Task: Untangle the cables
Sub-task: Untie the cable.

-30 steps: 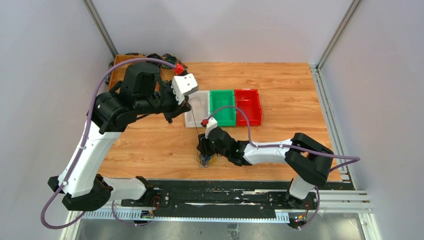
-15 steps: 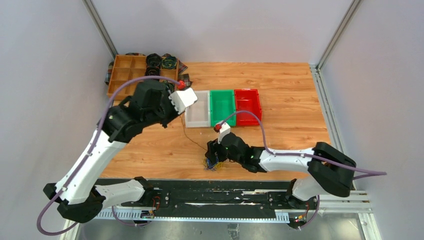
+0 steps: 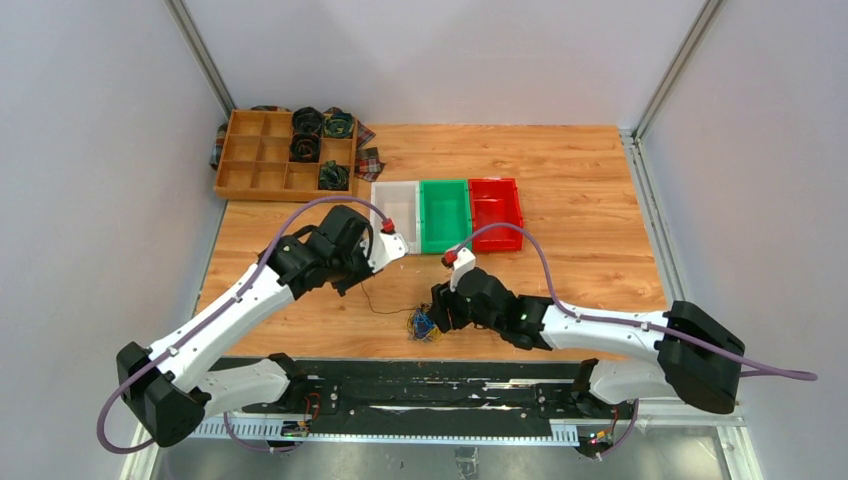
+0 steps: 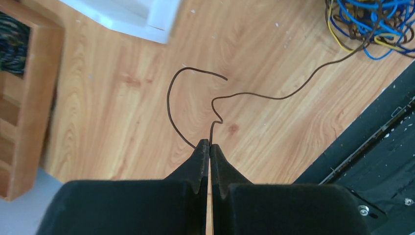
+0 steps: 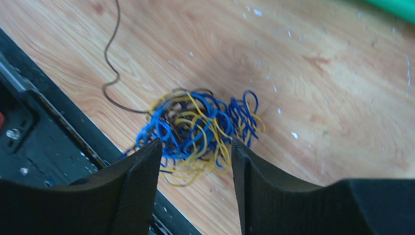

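The cables form a small tangle [image 3: 422,327] of blue, yellow and brown wire near the table's front edge. In the right wrist view the tangle [image 5: 195,125] lies just ahead of my right gripper [image 5: 195,147], which is open. Its fingers straddle the near yellow strands and do not press on them. One brown cable [image 4: 274,97] runs out of the tangle [image 4: 372,22] across the wood to my left gripper [image 4: 210,143], which is shut on it at the very tips. A short free end curls to the left. From above, the left gripper [image 3: 358,283] sits left of the tangle.
White [image 3: 396,215], green [image 3: 445,213] and red [image 3: 497,210] bins stand side by side mid-table. A wooden compartment tray [image 3: 262,160] with dark fabric coils [image 3: 306,122] stands at the back left. A black rail [image 3: 440,385] borders the near edge, close to the tangle.
My left arm has swung down from beside the white bin toward the near left, with the brown cable in its grip. The right gripper has shifted slightly right and opened wider over the tangle.
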{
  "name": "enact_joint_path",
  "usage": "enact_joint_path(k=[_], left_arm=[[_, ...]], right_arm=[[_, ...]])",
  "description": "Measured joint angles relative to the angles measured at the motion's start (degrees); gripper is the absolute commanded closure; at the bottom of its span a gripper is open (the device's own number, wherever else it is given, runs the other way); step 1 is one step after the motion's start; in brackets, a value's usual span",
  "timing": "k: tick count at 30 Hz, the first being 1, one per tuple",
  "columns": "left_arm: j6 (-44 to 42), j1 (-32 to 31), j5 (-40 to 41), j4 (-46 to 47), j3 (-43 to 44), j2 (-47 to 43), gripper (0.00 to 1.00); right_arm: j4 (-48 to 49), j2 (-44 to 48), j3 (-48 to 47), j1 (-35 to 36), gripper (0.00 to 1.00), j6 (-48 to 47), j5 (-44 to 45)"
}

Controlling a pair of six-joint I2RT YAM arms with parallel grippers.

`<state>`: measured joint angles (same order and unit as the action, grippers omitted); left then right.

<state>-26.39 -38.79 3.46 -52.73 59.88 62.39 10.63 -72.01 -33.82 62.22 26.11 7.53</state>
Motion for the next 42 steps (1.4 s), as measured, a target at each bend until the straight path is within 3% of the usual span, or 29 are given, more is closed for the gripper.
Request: enact_joint_path(k=[2,5,9,11,13,14,19,24,30,42], left_arm=[[0.0,0.0,-0.68,0.85,-2.62,0.0,0.86],[-0.28,0.0,-2.45,1.55,-6.03,0.35,0.54],[-0.44,0.0,-5.66,1.55,-7.69,2.56,0.24],[-0.59,0.04,-7.76,1.25,-7.13,3.65,0.16],[-0.87,0.04,-10.25,0.2,-5.33,4.66,0.15],[-0.76,0.04,-12.2,-0.15,-3.72,5.25,0.14],[0.26,0.04,-22.91,1.05,3.23,8.31,0.17],[2.08,0.02,-31.91,4.02,4.24,16.81,0.24],[3.72,-0.04,-35.26,7.41,4.07,26.93,0.32],[7.15,-0.83,-39.47,17.97,1.01,31.47,0.46]], right_arm=[[-2.1,0.0,0.72,0.0,0.48,0.39,0.15],[-3.58,-0.57,1.01,0.0,0.53,0.9,0.63],[-3.74,-3.19,0.9,0.0,0.67,0.94,0.61],[-3.69,-4.9,0.61,0.0,0.8,0.81,0.42],[-3.65,-5.68,0.44,0.0,0.97,0.63,0.2],[-3.61,-5.9,0.33,0.0,0.99,0.5,0.11],[-2.43,-5.42,0.22,0.0,0.99,0.57,-0.37],[-0.37,-1.42,1.62,-0.76,0.99,1.49,-0.68],[0.96,1.51,4.66,-2.43,0.99,2.91,-0.92],[4.09,1.22,8.5,-5.25,0.99,5.77,-3.06]])
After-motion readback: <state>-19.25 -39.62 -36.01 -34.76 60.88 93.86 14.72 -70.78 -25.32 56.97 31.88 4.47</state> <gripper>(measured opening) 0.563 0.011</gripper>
